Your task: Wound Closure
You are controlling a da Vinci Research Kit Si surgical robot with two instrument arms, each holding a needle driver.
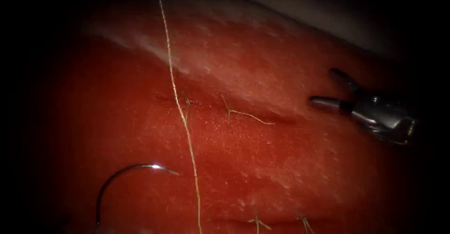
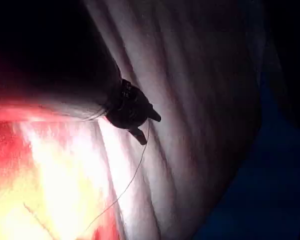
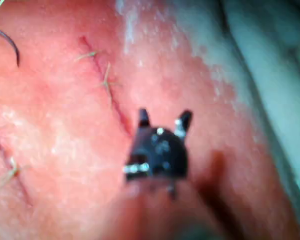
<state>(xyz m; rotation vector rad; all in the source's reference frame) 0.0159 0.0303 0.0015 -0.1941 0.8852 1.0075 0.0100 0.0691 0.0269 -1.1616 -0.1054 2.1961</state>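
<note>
The tissue [image 1: 262, 168] has a cut [image 1: 211, 106] across its middle with two stitches [image 1: 229, 112] in it, also seen as the cut [image 3: 107, 90] in the right wrist view. The curved needle [image 1: 131, 169] lies free on the tissue, below and left of the cut, held by neither tool; its arc [image 3: 10, 42] appears in the right wrist view too. A long thread [image 1: 180, 112] crosses the cut's left end from above to below. My left tool [image 2: 146, 127] holds this thread [image 2: 130, 182]. My right tool [image 1: 328, 87] hovers at the cut's right end, jaws open and holding nothing.
A second stitched cut [image 1: 281, 222] lies nearer the front, with short cut thread ends [image 1: 257, 222] sticking up; it shows as another cut [image 3: 10, 170] in the right wrist view. Pale fat [image 1: 154, 46] borders the tissue's far edge.
</note>
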